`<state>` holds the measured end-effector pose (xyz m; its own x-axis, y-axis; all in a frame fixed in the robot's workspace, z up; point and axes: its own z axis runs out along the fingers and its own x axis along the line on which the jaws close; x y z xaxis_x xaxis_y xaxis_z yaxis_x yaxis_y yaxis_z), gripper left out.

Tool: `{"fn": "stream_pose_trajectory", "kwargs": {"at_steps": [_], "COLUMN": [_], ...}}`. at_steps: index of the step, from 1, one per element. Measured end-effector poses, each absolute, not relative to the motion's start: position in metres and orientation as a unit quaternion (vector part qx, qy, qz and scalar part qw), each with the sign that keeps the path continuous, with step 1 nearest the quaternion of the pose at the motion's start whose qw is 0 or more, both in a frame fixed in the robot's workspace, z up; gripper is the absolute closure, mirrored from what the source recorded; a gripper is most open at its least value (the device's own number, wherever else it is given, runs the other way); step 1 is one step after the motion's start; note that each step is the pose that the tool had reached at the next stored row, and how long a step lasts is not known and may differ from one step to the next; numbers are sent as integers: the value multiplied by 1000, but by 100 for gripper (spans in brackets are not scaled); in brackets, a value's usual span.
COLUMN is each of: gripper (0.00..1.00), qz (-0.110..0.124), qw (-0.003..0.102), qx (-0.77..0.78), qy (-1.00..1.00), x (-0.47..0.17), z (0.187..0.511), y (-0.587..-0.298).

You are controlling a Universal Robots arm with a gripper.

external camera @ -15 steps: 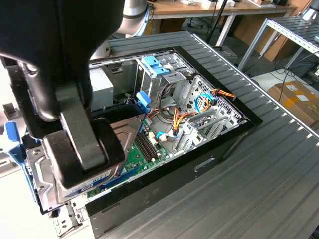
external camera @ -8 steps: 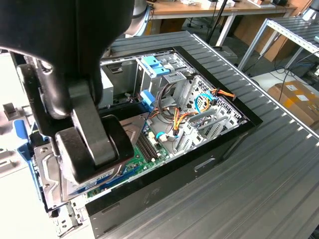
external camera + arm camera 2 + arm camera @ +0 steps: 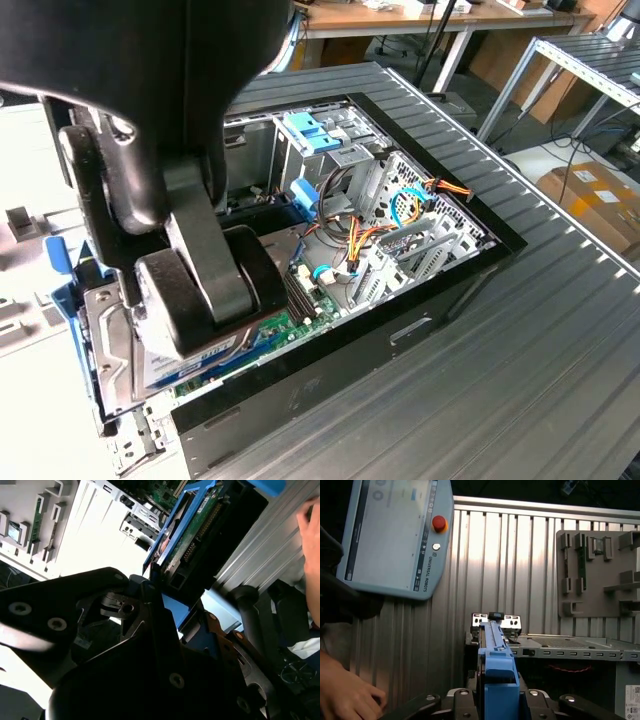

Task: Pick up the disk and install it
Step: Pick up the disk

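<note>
Holding: the gripper (image 3: 498,696) is clamped on the disk (image 3: 108,345), with its jaws closed away from the end that carries the blue tab (image 3: 499,672).
Disk position: it is held in the air at the exterior view's left, just outside the near end of the open computer case (image 3: 400,330). It is not in any bay.
Disk attitude: tilted. The label side faces the exterior view, and the green circuit board (image 3: 197,532) shows in the second wrist view.
Likely slot: the blue-latched drive cage (image 3: 312,135) at the far end of the case. This is a judgement only.
Bystander: a person's hand (image 3: 345,695) is over the ribbed table (image 3: 560,350), near the teach pendant (image 3: 395,535).
Risk, snag: orange cables (image 3: 375,232) lie loose inside the case, so a low path across it could catch them on a blue rail.
Risk, twist: the grip is at one end only. If the free end knocked the case rim or cage edge, the disk could pivot in the jaws and jam askew.
Risk, person: the hand is close to the arm's working area.
</note>
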<state>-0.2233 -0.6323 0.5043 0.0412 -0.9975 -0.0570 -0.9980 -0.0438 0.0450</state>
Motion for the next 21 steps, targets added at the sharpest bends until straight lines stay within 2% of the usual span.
{"fn": "stream_pose_trajectory", "kwargs": {"at_steps": [21], "gripper": [63], "qz": [36], "qw": [3], "qx": [-722], "qy": [691], "x": [-212], "z": [504], "y": [-632]}}
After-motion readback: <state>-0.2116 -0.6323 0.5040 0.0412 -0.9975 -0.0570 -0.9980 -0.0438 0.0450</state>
